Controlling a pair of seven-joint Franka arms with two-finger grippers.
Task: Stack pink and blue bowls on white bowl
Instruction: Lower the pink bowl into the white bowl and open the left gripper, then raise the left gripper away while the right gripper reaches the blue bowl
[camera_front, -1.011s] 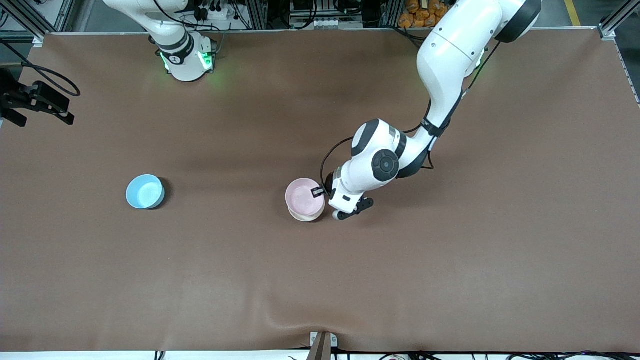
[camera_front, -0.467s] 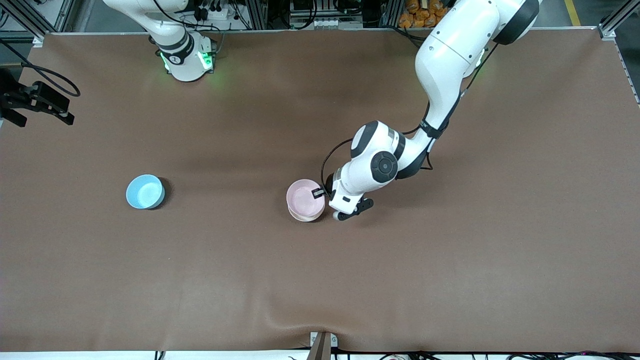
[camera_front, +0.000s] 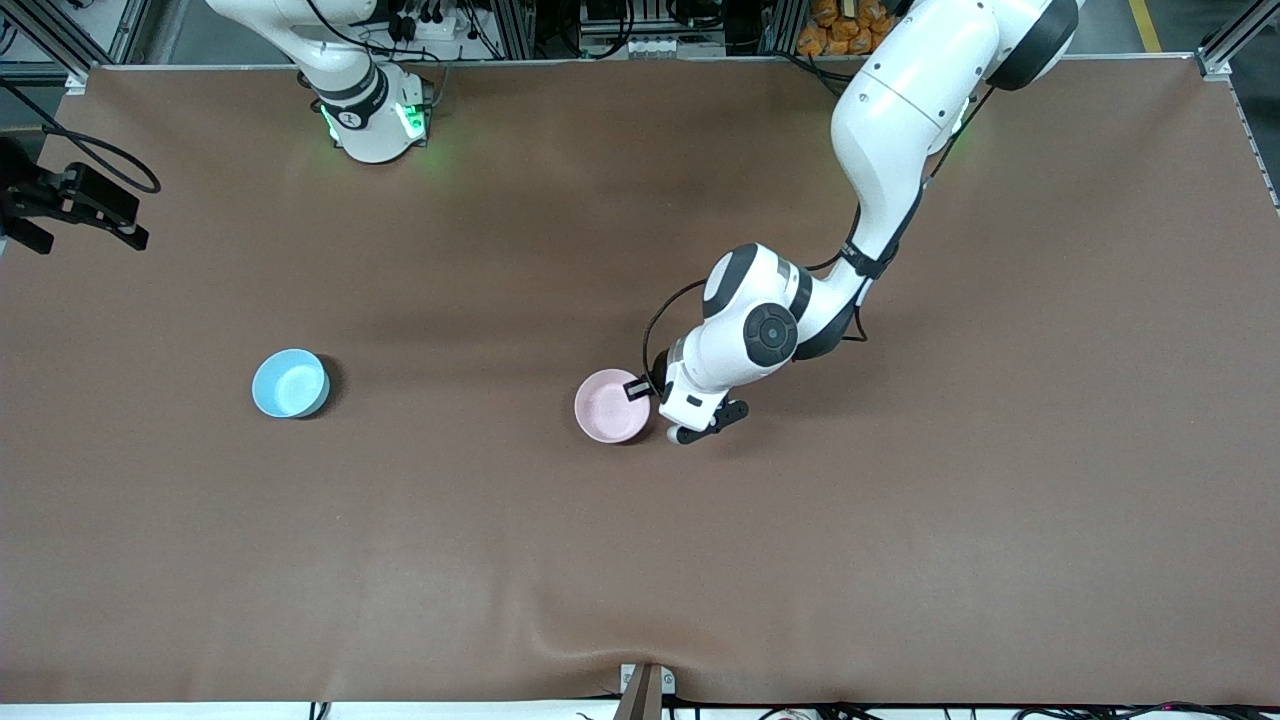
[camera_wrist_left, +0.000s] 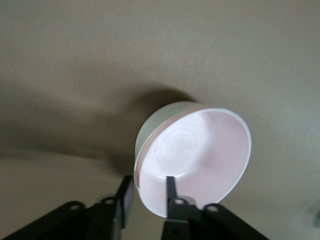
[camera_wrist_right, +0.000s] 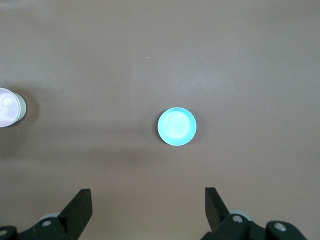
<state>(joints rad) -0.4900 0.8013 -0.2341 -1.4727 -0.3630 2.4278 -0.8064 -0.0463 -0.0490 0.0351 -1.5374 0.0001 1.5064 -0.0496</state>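
The pink bowl (camera_front: 610, 405) sits nested in the white bowl (camera_wrist_left: 155, 125) at the middle of the table; only the white bowl's outer wall shows. My left gripper (camera_front: 643, 392) (camera_wrist_left: 149, 182) straddles the pink bowl's rim on the side toward the left arm's end. It is open: one finger is inside the bowl, and the other stands outside with a gap to the wall. The blue bowl (camera_front: 290, 383) (camera_wrist_right: 177, 126) stands alone toward the right arm's end. My right gripper (camera_wrist_right: 147, 197) waits high over the table near the blue bowl, open and empty.
Brown mat (camera_front: 900, 520) covers the whole table, with a small wrinkle at its edge nearest the front camera. A light grey metal bracket sits at that edge. The pink bowl also shows at the edge of the right wrist view (camera_wrist_right: 9, 107).
The pink bowl has sunk down into the white bowl, whose rim no longer shows in the front view. My left gripper has opened off the pink rim. The right arm has not moved.
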